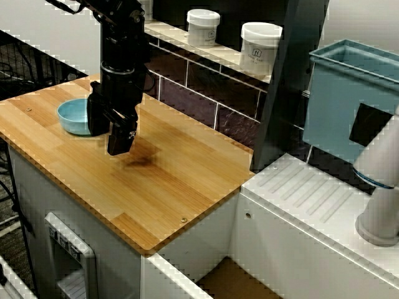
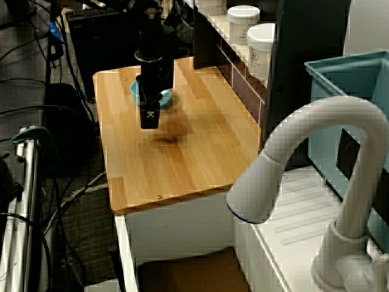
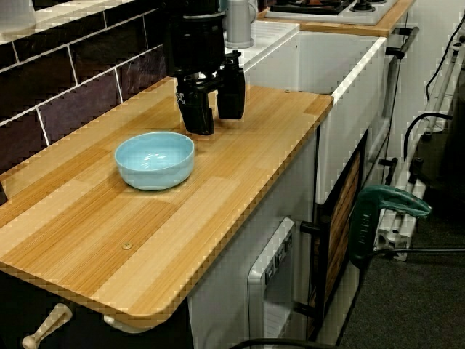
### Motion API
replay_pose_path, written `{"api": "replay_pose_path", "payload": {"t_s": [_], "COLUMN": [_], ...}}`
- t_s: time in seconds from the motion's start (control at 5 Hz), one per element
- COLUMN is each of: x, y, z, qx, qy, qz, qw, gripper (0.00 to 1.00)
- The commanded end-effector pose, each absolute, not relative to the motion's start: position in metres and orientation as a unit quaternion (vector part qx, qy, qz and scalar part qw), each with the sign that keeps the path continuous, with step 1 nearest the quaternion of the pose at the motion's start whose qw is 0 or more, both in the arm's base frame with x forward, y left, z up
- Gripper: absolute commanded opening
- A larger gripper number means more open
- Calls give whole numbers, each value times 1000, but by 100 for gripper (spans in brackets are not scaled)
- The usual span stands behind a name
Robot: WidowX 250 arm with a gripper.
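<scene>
One wooden counter (image 3: 218,196), tiled wall (image 3: 80,102) behind; end effector (image 3: 216,122) spread empty near bowl (image 3: 155,160).

Light-blue bowl (image 3: 155,158), just beside the jaws: one.
White lidded jars (image 1: 203,27) (image 1: 260,47), on the ledge behind the jaws, well apart from them: three.
Teal tub (image 1: 349,99), far off to the side of the jaws: one.
White faucet (image 2: 316,152), by the tub: one.
Wooden worktop (image 1: 187,180), beneath the jaws: one.
Robot arm (image 1: 121,56): one, with two jaws.
</scene>
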State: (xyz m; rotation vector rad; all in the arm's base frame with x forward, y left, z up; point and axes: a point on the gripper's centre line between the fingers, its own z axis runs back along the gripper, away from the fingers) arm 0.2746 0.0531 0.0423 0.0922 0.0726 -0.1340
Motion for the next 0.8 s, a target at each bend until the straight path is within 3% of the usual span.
{"api": "replay_pose_path", "payload": {"t_s": [0.0,0.4,0.6], "x": [275,246,234], "y": [53,79,92], "z": [42,86,96], "qx": [46,22,20], "qy": [36,2,-23], "qz": [-67,-66,-69], "qw": [996,998,997], "gripper": [100,100,100]}}
